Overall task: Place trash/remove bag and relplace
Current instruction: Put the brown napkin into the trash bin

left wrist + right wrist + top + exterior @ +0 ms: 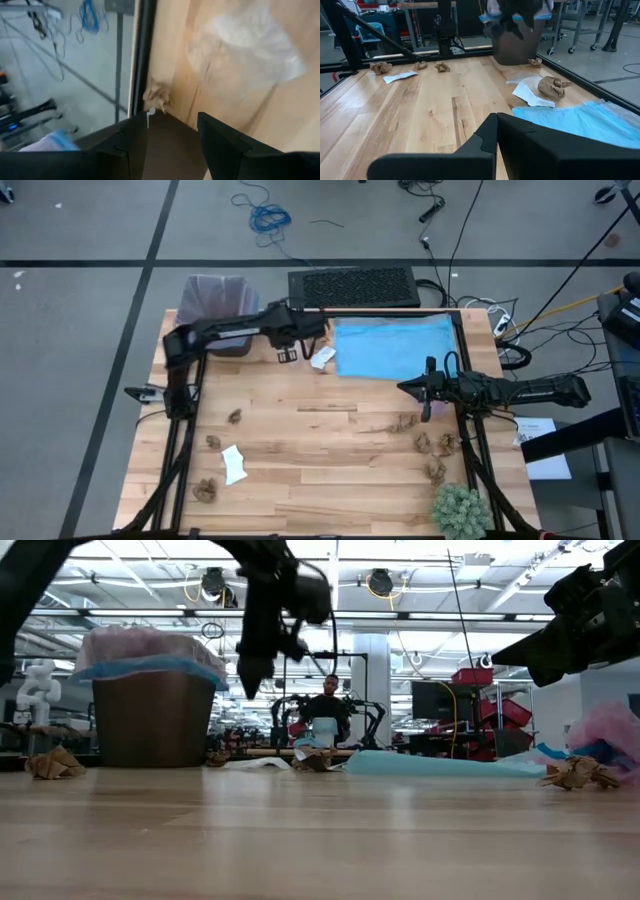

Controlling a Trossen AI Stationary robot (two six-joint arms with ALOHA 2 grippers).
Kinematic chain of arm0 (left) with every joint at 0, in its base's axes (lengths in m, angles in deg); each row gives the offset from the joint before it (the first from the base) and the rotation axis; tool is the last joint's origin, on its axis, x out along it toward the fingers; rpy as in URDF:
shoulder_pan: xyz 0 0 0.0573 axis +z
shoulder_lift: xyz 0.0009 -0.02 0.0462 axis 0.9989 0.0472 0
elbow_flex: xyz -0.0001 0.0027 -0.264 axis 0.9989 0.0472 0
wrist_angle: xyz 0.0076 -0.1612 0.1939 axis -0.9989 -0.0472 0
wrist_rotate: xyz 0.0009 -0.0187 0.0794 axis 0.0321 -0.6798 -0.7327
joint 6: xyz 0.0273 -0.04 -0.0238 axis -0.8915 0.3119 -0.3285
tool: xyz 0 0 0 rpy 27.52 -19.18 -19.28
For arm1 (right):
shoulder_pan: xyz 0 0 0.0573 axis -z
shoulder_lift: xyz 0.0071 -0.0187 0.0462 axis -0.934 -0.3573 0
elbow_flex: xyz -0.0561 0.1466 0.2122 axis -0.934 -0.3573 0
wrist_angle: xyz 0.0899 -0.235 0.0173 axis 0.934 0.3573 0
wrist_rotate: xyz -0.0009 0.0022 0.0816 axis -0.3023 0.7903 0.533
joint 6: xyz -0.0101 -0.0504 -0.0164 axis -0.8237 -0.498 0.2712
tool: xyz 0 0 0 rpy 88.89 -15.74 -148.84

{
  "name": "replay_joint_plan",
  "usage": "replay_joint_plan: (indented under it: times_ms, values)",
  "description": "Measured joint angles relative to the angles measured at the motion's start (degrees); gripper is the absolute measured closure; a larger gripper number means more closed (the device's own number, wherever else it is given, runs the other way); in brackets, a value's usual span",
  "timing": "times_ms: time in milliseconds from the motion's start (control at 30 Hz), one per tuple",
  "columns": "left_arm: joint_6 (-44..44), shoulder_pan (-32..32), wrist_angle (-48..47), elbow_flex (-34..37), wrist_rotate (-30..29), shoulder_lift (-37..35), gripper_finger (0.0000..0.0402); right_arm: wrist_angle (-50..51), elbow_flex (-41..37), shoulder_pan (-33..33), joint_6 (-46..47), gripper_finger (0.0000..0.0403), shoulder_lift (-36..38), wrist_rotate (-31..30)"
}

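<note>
The bin [214, 302] stands at the table's far left corner, lined with the lavender bag [140, 643]. Crumpled brown trash wads [235, 417] [435, 470] and white scraps [233, 463] lie scattered on the table. My left gripper [172, 142] hangs open above the far edge, right of the bin [303, 335], with nothing between its fingers. A brown wad [157, 95] lies on the table at that edge, just beyond the fingertips. My right gripper [497, 125] waits shut over the table's right side [425, 395].
A light blue plastic bag [395, 347] lies spread at the far right, with a wad and a white scrap [322, 358] at its left end. A green spiky plant [460, 508] stands at the near right. A black mat [352, 286] lies behind the table. A person sits far behind [328, 710].
</note>
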Motion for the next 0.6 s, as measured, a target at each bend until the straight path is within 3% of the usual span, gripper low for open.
replay_joint_plan:
  times_ms: [233, 500, 600]
  values:
    - [2.92, 2.83, -2.38, 4.26, -0.4, 1.91, 0.0233, 0.01, 0.0, 0.0, 0.0, 0.0403, 0.0, 0.0]
    - [-0.11, 7.0, 13.4, 14.22, -0.3, -1.54, 0.0233, 0.0, 0.0, 0.0, -0.02, 0.0403, 0.0, 0.02]
    - [-1.44, 8.42, 15.37, 15.64, -0.21, -1.55, 0.0233, -0.01, 0.0, 0.02, -0.01, 0.0403, 0.0, 0.01]
